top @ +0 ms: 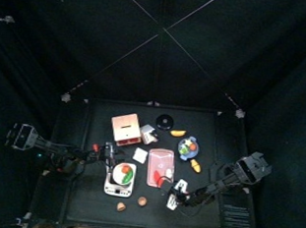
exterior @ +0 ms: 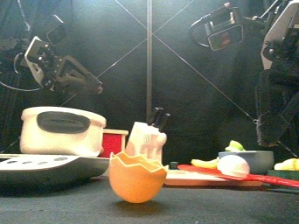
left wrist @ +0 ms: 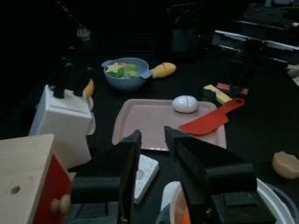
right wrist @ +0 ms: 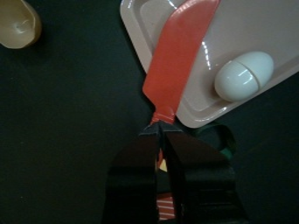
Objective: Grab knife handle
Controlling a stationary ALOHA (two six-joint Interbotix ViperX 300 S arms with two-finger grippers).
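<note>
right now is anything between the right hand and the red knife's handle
Nothing visible. In the right wrist view the right hand is already at the handle end of the red knife, its jaws nearly closed above it. The white egg lies beside the blade on the pink tray, clear of the handle.

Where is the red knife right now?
In the right wrist view the red knife lies slanted across the pink tray beside the white egg, its handle end below the right claw tips.

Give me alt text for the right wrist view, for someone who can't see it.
The right claw hovers, nearly shut, above the handle end of a red knife, whose blade lies across a pink tray beside a white egg. An orange eggshell half sits apart on the black table.
</note>
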